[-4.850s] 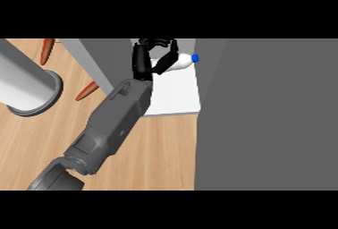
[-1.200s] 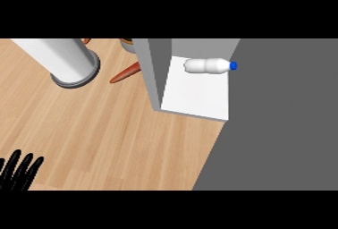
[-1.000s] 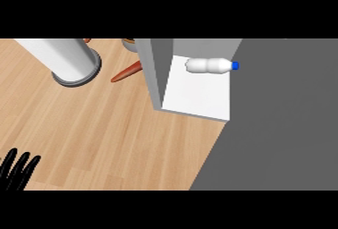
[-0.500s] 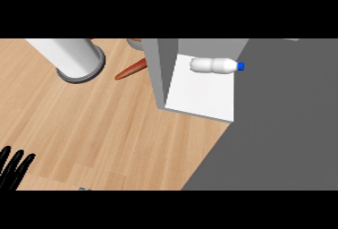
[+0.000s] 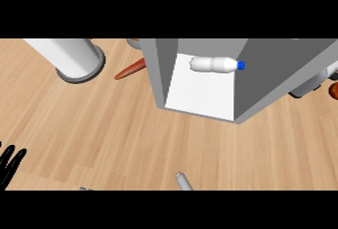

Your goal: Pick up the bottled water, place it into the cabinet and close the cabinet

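The left hand (image 5: 9, 162) shows at the lower left edge of the view, its black fingers straight and spread, pointing up, resting and holding nothing. The right hand is not in view; only a small grey tip (image 5: 184, 181) pokes in at the lower edge, and I cannot tell what it belongs to.

From that hand the bare wooden worktop (image 5: 99, 129) runs up and to the right to the grey cabinet (image 5: 277, 76), which stands open. The bottle (image 5: 215, 64) lies on its side on the cabinet's white floor, near the back, its blue cap (image 5: 241, 65) pointing right toward the cabinet's grey inner wall. It is well apart from the left hand.

The bottle looks like smooth, light plastic with a pinched waist; lying down, it would probably roll if nudged. Were it to be held again, the waist would likely be the best place to wrap fingers round.

With the bottle already inside, what seems left is closing the cabinet.

Left of the cabinet stand a white cylinder (image 5: 69, 57) and an orange carrot (image 5: 129, 69).
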`<state>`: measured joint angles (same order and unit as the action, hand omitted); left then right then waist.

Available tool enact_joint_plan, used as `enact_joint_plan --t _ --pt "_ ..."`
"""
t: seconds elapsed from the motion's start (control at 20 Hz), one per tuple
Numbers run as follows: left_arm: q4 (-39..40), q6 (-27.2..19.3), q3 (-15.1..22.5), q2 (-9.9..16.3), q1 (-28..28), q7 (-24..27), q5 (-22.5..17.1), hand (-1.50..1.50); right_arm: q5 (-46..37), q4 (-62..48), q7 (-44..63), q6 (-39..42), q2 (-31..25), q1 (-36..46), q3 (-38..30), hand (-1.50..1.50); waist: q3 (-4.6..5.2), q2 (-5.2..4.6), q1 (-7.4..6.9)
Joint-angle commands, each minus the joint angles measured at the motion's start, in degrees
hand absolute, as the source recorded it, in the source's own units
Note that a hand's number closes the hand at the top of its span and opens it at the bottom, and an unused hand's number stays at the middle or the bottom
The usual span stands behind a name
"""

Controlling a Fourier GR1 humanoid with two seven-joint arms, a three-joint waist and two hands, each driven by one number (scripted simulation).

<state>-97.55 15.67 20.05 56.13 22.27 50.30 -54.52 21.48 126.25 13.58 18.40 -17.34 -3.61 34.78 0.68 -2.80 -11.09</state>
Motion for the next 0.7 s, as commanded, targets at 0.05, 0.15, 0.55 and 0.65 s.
enact_joint_plan --t 0.05,0.15,0.55,0.65 --pt "1.2 2.3 -0.7 0.0 1.3 1.3 -0.5 -1.5 1.2 -11.4 4.5 -8.5 8.6 10.1 -7.3 1.5 -0.14 0.72 0.64" --pt "1.3 2.4 -1.6 0.7 1.7 0.8 -1.5 -1.5 1.8 -17.5 4.4 -9.1 9.5 14.8 -11.8 1.5 -0.36 0.93 1.44" --pt "0.9 2.5 -1.4 -0.9 2.7 0.5 -1.1 -1.5 -4.2 -40.6 5.0 -17.5 15.9 37.5 -21.6 1.5 -0.54 1.37 3.72" --pt "0.6 4.5 -2.3 0.2 4.5 1.0 -1.4 -1.5 -4.8 -47.1 4.0 -17.3 15.4 42.8 -24.1 1.5 -0.62 1.64 4.02"
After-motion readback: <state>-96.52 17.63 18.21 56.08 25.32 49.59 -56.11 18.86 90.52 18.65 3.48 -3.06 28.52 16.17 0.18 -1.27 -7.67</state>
